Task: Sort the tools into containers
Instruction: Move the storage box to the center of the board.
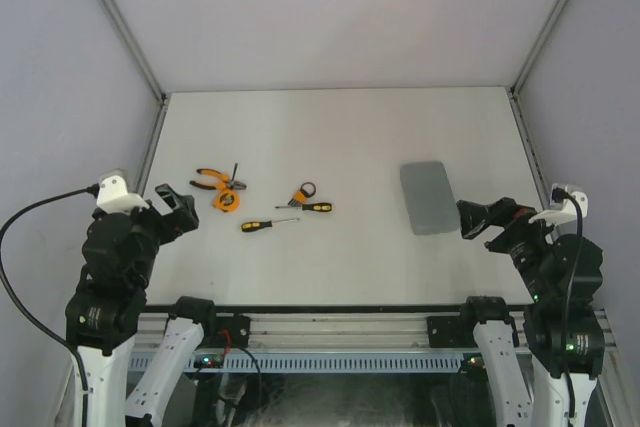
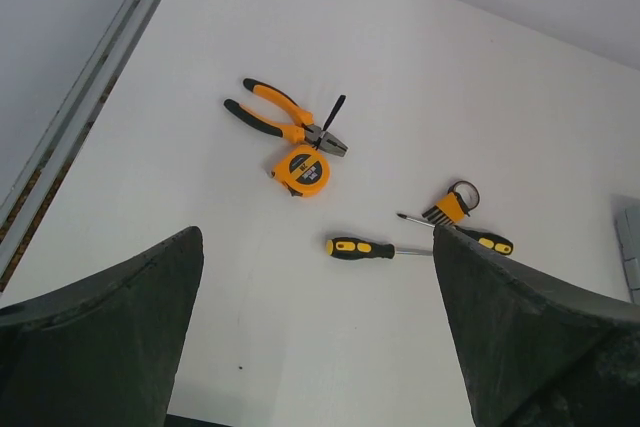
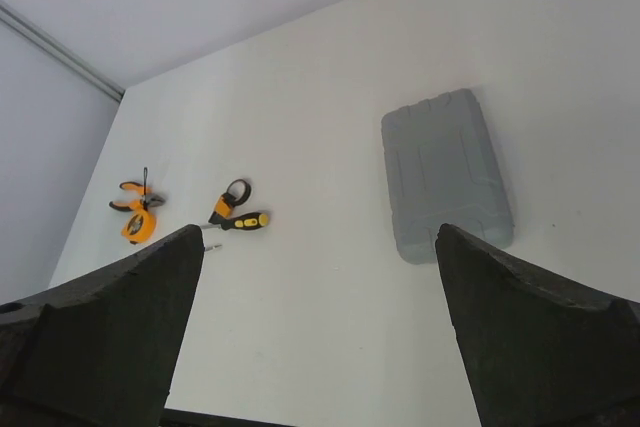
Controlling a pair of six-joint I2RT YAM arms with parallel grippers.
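The tools lie in a loose group left of the table's middle: orange-handled pliers (image 1: 210,180) (image 2: 275,115), a round orange tape measure (image 1: 226,201) (image 2: 303,170), two yellow-and-black screwdrivers (image 1: 268,225) (image 1: 315,207) (image 2: 365,248) and a hex-key set (image 1: 301,193) (image 2: 452,207) with a ring. The grey case (image 1: 427,197) (image 3: 445,174) lies shut and flat at the right. My left gripper (image 1: 175,209) (image 2: 316,230) hangs open, left of the tools. Just right of the case, my right gripper (image 1: 478,219) (image 3: 318,229) is open too. Neither holds anything.
A thin black stick (image 2: 333,112) rests against the pliers' head. Grey walls with metal frame rails (image 1: 150,137) close in the white table (image 1: 340,137) at the left, right and back. The arms' bases stand along the near edge.
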